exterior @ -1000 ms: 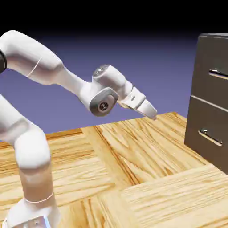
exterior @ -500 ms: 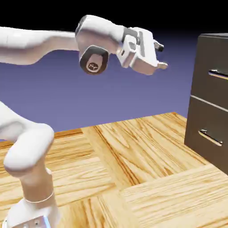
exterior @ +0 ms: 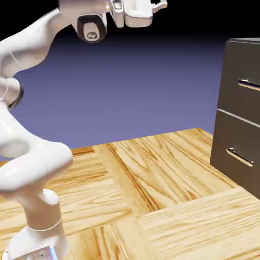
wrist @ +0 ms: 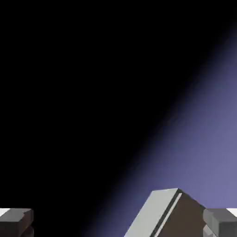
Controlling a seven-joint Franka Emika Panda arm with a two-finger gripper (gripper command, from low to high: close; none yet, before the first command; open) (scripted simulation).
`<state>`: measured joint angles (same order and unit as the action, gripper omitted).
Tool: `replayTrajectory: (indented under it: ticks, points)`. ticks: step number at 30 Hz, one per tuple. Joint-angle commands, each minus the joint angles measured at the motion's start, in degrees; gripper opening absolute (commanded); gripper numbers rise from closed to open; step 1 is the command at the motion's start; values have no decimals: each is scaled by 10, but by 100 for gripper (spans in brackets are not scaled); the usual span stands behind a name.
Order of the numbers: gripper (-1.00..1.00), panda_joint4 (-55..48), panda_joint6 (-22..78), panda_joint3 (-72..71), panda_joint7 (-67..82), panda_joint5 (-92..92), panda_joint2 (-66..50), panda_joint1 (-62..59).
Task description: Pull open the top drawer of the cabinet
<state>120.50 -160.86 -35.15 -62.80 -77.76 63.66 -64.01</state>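
The top drawer (exterior: 242,94), a dark grey-brown flat front in the tall boxy cabinet (exterior: 238,117) at far right, faces left, its slim silver bar handle (exterior: 249,84) lying level. The white gripper (exterior: 161,5), jaws apart and empty, hangs high, well apart.

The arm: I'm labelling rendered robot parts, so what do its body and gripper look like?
The arm is glossy white, built of rounded, tube-like segments with thin seam lines at the joints. A grey round cap with a small dark emblem sits on the wrist. The hand is white and blocky. In the hand view, the gripper has small grey squared fingertips backed by white. No cables show.
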Motion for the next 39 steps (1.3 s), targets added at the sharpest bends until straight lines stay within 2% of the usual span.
replayTrajectory:
  ticks: [1, 31, 39]
  points:
    - [0, -13, 4, -11, -7, -25, 10, -21]
    - [0, -400, 130, -347, -201, -768, 306, -639]
    - [0, -545, 75, -340, -250, -742, 292, -726]
